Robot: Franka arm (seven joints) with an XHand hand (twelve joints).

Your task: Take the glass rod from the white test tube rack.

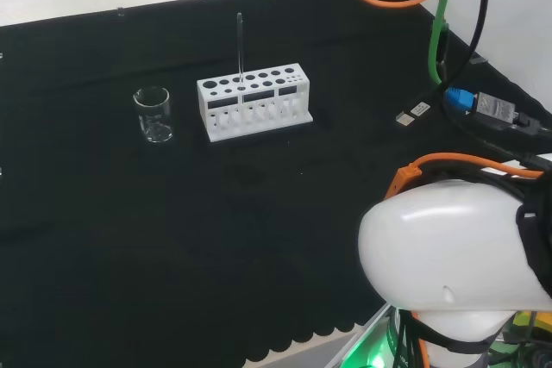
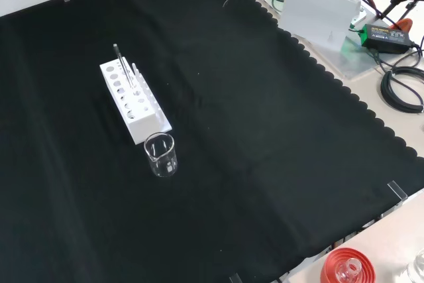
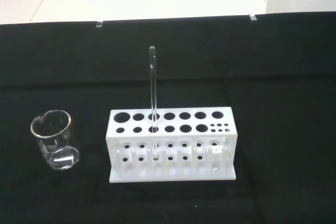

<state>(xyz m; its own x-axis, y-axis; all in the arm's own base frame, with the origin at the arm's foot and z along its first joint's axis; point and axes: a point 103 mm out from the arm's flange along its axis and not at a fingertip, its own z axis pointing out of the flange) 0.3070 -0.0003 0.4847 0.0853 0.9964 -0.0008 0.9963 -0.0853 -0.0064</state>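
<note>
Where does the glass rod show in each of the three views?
Head view: glass rod upright in the white test tube rack, upper centre, beaker at its left.
Front view: rod in the rack near its middle, upper left.
Wrist view: rod centre, in the rack.
Shared landmark: the beaker beside the rack.

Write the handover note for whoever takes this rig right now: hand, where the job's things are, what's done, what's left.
Hand: cannot tell its state from these pictures.
Glass rod: stands upright in a hole of the white test tube rack, sticking up well above the rack's top; nothing touches it.
Rack: on the black cloth, with a small clear beaker apart from it at its left end in the head view, nearer the camera in the front view. The beaker looks empty.
Done: nothing yet; the rod is not taken.
Left: bring the hand to the rod, close on it above the rack and lift it straight up out of its hole, probably minding the beaker.
</note>
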